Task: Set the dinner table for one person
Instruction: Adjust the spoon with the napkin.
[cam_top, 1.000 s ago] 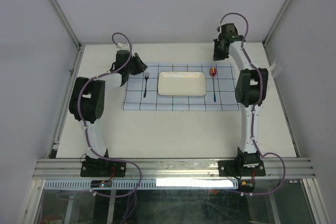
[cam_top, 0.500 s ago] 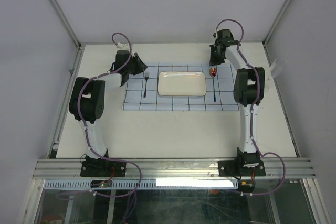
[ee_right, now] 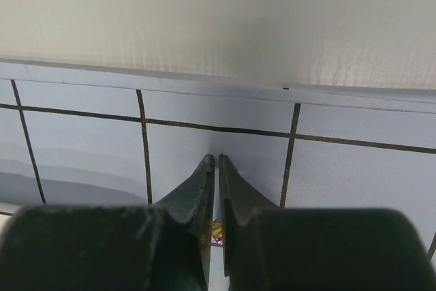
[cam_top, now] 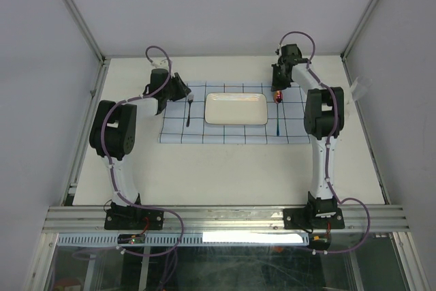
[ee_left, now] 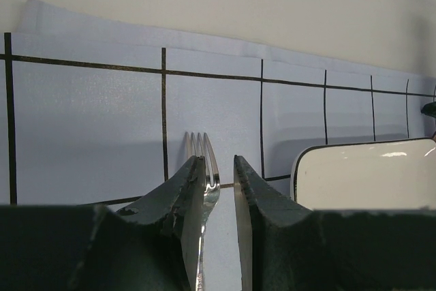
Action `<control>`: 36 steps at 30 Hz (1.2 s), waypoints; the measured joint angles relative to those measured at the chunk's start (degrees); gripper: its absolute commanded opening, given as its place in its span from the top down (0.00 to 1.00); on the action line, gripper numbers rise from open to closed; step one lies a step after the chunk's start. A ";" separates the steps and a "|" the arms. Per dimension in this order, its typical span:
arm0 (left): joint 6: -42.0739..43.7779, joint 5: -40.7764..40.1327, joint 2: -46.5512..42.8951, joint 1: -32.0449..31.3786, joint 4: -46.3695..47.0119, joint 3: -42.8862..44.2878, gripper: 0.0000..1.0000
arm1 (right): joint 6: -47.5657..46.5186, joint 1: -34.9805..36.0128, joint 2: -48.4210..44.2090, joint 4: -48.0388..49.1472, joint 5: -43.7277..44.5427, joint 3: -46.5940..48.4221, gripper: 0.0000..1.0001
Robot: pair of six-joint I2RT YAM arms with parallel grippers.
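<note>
On the cream dinner table [cam_top: 225,168] lies a pale-blue grid cloth [cam_top: 231,134] with a white rectangular plate [cam_top: 236,108] in its middle. A silver fork [cam_top: 189,110] lies left of the plate. My left gripper [cam_top: 181,90] is low over the fork's head. In the left wrist view the left gripper [ee_left: 218,160] is narrowly open, and the fork [ee_left: 202,151] lies between the jaws, close against the left finger. Right of the plate lies a spoon [cam_top: 277,95] with an iridescent bowl and a blue handle. My right gripper [cam_top: 277,84] hangs over that bowl, shut [ee_right: 216,158]; a bit of the bowl [ee_right: 217,232] glints through the slit.
The plate's black-edged rim [ee_left: 368,175] is just right of the left fingers. The cloth's far edge [ee_right: 218,85] runs just beyond the right fingertips. Aluminium rails [cam_top: 225,217] border the table; both arm bases stand at the near edge.
The right gripper has swung left and down from beyond the cloth's far right corner to over the spoon's bowl. The left gripper is still over the fork's head. Fork and plate lie where they were; the spoon has shifted slightly toward the near edge.
</note>
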 measured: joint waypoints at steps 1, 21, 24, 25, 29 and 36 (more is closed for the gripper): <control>0.00 0.00 0.00 0.00 0.00 -0.09 0.75 | 0.00 0.07 -0.11 0.09 0.00 -0.24 0.91; -0.09 0.31 -1.31 0.00 0.24 -1.31 0.74 | -0.70 2.71 -1.44 -1.97 2.19 -0.33 0.68; -0.11 0.79 -2.05 0.00 0.33 -2.10 0.74 | -1.09 2.99 -1.92 -2.93 3.45 1.42 0.65; -0.11 0.98 -2.38 0.00 0.35 -2.43 0.73 | -1.20 3.08 -2.40 -3.21 3.74 1.81 0.64; -0.26 1.14 -3.19 0.00 0.63 -3.21 0.72 | -1.66 3.63 -5.31 -4.76 5.40 3.48 0.63; -0.74 1.29 -5.35 0.00 1.36 -5.53 0.72 | -2.12 4.42 -12.20 -5.25 8.09 -0.24 0.63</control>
